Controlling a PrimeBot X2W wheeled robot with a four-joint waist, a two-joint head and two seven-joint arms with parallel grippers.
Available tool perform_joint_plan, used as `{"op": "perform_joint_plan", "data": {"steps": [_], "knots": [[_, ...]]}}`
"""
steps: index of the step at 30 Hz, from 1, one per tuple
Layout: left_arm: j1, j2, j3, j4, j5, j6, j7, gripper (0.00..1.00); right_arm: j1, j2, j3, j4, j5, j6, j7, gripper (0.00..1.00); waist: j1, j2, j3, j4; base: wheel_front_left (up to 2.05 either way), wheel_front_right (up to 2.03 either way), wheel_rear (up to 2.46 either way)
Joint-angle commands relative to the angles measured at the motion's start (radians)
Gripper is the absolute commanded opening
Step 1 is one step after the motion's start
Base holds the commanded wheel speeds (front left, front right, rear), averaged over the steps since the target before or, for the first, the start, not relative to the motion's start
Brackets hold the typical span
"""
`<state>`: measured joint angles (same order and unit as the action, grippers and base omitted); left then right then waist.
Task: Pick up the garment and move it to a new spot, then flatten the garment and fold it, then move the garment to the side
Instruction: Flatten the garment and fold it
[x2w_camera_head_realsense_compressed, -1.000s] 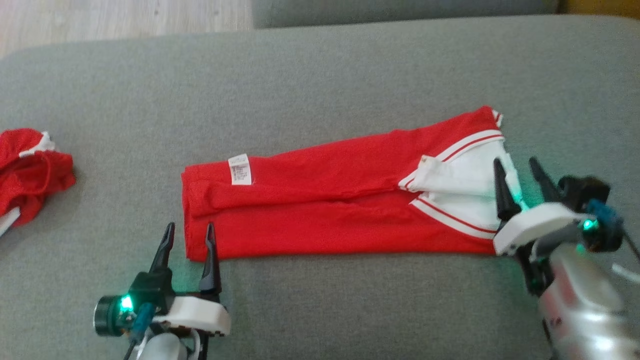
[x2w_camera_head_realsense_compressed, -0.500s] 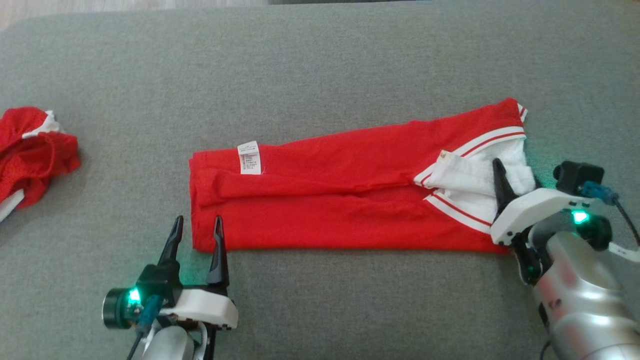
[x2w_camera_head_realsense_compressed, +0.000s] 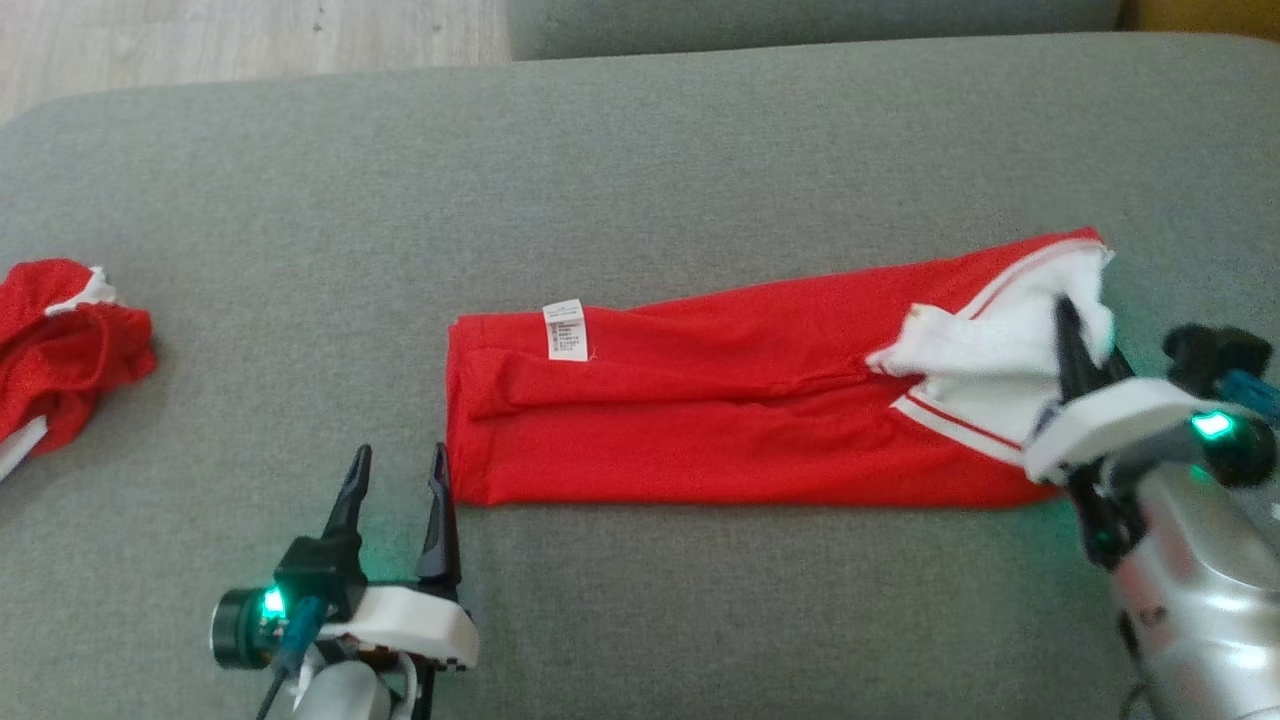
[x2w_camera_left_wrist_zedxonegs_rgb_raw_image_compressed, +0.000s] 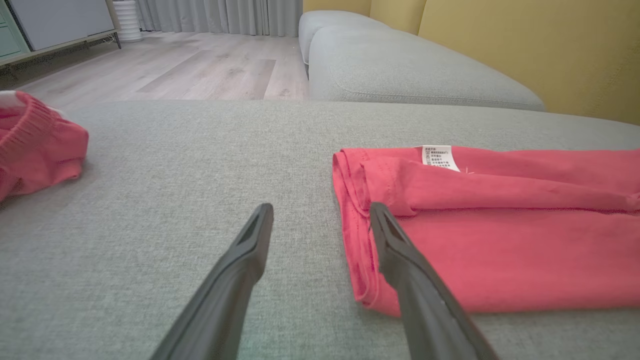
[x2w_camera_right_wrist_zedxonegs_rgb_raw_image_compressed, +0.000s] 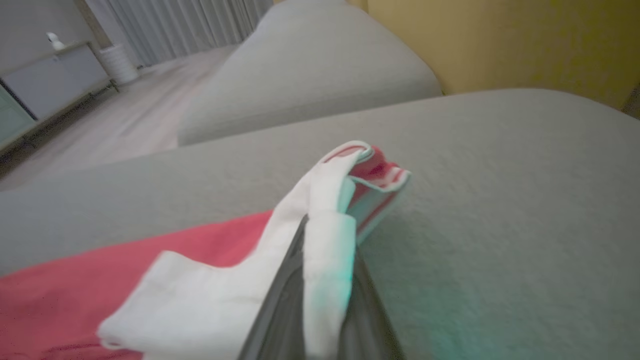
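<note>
My right end effector (x2w_camera_head_realsense_compressed: 1066, 322) pinches, I think, the white right end of the garment (x2w_camera_head_realsense_compressed: 700, 420); left end effector (x2w_camera_head_realsense_compressed: 400, 452) spread wide.

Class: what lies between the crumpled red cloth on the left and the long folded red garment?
A bare stretch of grey cushion separates the crumpled cloth from the folded garment; the head view and left wrist view both show it.
</note>
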<state>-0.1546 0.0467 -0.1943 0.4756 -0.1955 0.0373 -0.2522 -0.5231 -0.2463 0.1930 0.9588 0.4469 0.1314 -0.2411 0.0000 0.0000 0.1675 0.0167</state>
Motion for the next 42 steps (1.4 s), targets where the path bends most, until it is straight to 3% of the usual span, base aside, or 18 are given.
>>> {"op": "perform_joint_plan", "data": {"steps": [1,7,13,21,26,27,28,29,30,35,42], "knots": [[0.001,0.004,0.020,-0.022,-0.007,0.000,-0.010,1.00,-0.004,0.018,0.035,-0.077,0.005,-0.001,-0.020,0.00,0.0000,0.0000,-0.009,0.005,0.00,0.00,0.00],[0.006,0.004,-0.005,-0.022,-0.019,-0.001,-0.010,1.00,0.058,0.061,0.164,-0.325,0.059,-0.001,-0.020,0.00,0.0000,0.0000,-0.024,0.045,0.00,0.00,0.00],[0.006,0.004,-0.038,-0.023,-0.019,-0.008,-0.010,1.00,0.092,0.091,0.336,-0.446,0.158,-0.001,0.013,0.00,0.0000,0.0000,-0.027,0.160,0.00,0.00,0.00],[0.017,0.004,-0.085,-0.022,-0.030,-0.013,-0.010,1.00,0.050,0.121,0.425,-0.406,0.209,-0.001,0.031,0.00,0.0000,0.0000,-0.025,0.311,0.00,0.00,0.00],[0.021,0.004,-0.107,-0.021,-0.040,-0.011,-0.010,1.00,0.009,0.145,0.455,-0.347,0.224,-0.001,0.024,0.00,0.0000,0.0000,-0.021,0.365,0.00,0.00,0.00],[0.021,0.004,-0.110,-0.020,-0.042,-0.009,-0.010,1.00,0.001,0.151,0.456,-0.330,0.228,-0.001,0.022,0.21,0.0000,0.0000,-0.020,0.371,0.00,0.00,0.00],[0.021,0.004,-0.112,-0.020,-0.044,-0.007,-0.010,1.00,-0.006,0.157,0.458,-0.316,0.233,-0.001,0.020,0.84,0.0000,0.0000,-0.020,0.373,0.00,0.00,0.00],[0.021,0.004,-0.112,-0.020,-0.044,-0.007,-0.010,1.00,-0.006,0.157,0.458,-0.316,0.233,-0.001,0.020,0.84,0.0000,0.0000,-0.020,0.373,0.00,0.00,0.00],[0.021,0.004,-0.114,-0.020,-0.046,-0.006,-0.010,1.00,-0.014,0.162,0.457,-0.306,0.237,-0.001,0.015,1.00,0.0000,0.0000,-0.020,0.375,0.00,0.00,0.00],[0.022,0.004,-0.098,-0.025,-0.051,0.007,-0.010,1.00,-0.026,0.172,0.421,-0.276,0.232,-0.001,-0.015,1.00,0.0000,0.0000,-0.038,0.323,0.00,0.00,0.00],[0.009,0.004,-0.065,-0.031,-0.039,0.008,-0.010,1.00,0.033,0.136,0.223,-0.277,0.139,-0.001,-0.020,1.00,0.0000,0.0000,-0.066,0.207,0.00,0.00,0.00]]}}
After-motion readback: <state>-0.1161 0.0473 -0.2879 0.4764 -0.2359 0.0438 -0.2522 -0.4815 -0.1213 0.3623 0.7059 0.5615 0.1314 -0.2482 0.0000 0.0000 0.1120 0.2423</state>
